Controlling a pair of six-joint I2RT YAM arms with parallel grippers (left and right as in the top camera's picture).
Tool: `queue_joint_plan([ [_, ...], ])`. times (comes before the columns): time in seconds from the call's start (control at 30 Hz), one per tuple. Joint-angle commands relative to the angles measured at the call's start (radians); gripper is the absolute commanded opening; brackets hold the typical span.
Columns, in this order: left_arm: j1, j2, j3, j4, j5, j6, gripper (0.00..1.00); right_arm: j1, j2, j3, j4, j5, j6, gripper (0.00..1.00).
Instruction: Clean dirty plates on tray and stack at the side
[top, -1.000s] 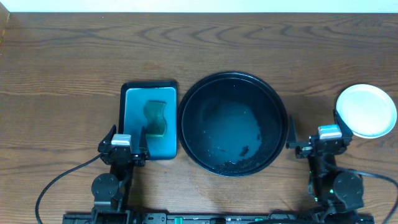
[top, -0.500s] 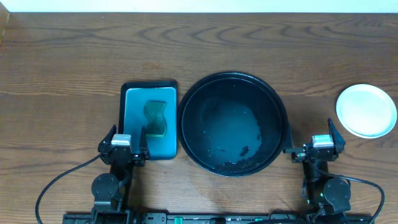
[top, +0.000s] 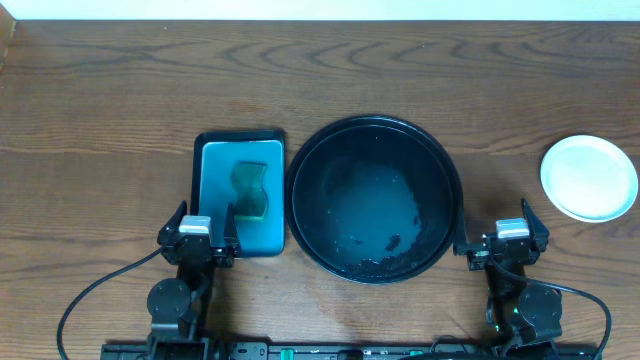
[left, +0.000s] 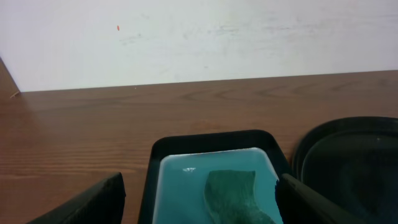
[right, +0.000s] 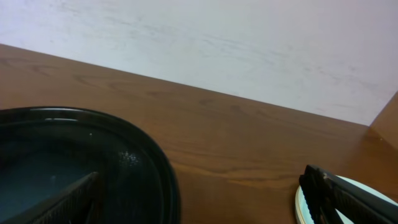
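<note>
The round black tray (top: 375, 122) lies mid-table with no plates in it, and its floor shines wet. A pale, clean-looking plate (top: 589, 177) rests on the wood at the far right. I cannot tell whether other plates lie under it. My right gripper (top: 497, 224) stands open near the front edge, between the tray and the plate, touching neither. In the right wrist view the tray (right: 93, 155) is at the left and the plate's rim (right: 301, 208) peeks out beside the right finger (right: 348, 199). My left gripper (top: 206, 216) is open and empty.
A teal rectangular tray with a black rim (top: 239, 136) sits left of the round tray and holds a green sponge (top: 251, 189). In the left wrist view the sponge (left: 239, 196) lies just ahead of the open left gripper (left: 199, 211). Bare wooden table stretches to the far edge.
My right gripper has drawn back from the plate, moving left and toward the table's front edge. The left arm has not moved.
</note>
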Motion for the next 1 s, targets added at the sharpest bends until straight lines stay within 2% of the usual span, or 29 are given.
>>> queue_joint_plan([
  [0.0,0.005,-0.007,-0.011,-0.04,0.011,0.003,0.78,-0.016,-0.009,-0.002,-0.008,-0.033,0.017,0.99],
  [0.6,0.005,-0.007,-0.011,-0.04,0.011,0.003,0.78,-0.023,-0.009,-0.001,-0.006,-0.033,0.046,0.99],
  [0.83,0.005,-0.007,-0.011,-0.04,0.011,0.003,0.78,-0.157,-0.009,-0.001,-0.006,-0.032,0.046,0.99],
  [0.97,0.005,-0.007,-0.011,-0.04,0.011,0.003,0.78,-0.163,-0.009,-0.001,-0.005,-0.029,0.046,0.99],
])
